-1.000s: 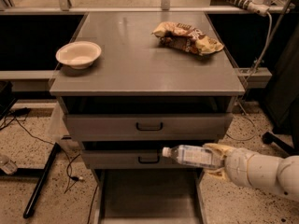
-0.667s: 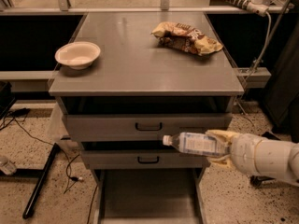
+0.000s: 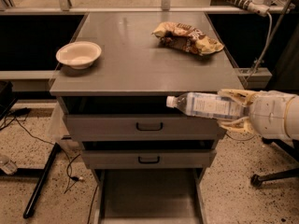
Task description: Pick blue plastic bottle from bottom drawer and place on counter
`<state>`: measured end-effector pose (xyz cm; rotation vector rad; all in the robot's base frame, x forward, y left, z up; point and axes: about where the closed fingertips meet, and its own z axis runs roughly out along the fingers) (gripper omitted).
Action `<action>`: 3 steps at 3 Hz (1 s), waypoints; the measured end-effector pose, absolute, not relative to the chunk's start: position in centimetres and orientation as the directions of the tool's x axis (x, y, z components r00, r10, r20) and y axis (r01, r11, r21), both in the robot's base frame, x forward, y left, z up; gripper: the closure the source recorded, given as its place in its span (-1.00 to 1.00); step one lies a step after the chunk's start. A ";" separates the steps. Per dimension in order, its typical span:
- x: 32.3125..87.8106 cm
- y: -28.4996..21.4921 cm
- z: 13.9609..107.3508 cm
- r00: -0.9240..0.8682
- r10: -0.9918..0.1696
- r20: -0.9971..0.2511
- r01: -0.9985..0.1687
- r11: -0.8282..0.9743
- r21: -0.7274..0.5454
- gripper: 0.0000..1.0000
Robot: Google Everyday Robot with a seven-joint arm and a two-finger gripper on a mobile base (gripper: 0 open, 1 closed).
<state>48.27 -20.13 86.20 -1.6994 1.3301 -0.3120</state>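
Right of the cabinet, near counter height: the gripper (image 3: pixel 232 109) sits at the picture's right side, on a bulky white arm.
Grip: its pale fingers (image 3: pixel 237 95) pinch the bottle (image 3: pixel 205 105) from above and below, at the bottle's right end.
Bottle: held in the air on its side, with the white cap pointing left. It is in front of the cabinet's right front corner and, from where I stand, just under the counter's front edge.
Counter: the counter (image 3: pixel 135 66) is a grey top with a white bowl (image 3: pixel 78 54) at the left and a crumpled snack bag (image 3: pixel 187 37) at the back right.
Bottom drawer: the bottom drawer (image 3: pixel 149 195) is pulled out, well below the bottle.
Upper drawers: the top drawer (image 3: pixel 117 126) and middle drawer (image 3: pixel 117 159) each have a black handle.
Floor: speckled, with dark cables (image 3: pixel 28 134) at the left.
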 end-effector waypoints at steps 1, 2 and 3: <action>48.3 -20.1 86.2 0.383 -0.865 -0.325 -0.630 0.013 -0.777 1.00; 48.9 -19.9 86.7 0.388 -0.862 -0.325 -0.616 0.020 -0.788 1.00; 51.9 -19.3 87.9 0.417 -0.831 -0.368 -0.605 0.048 -0.795 1.00</action>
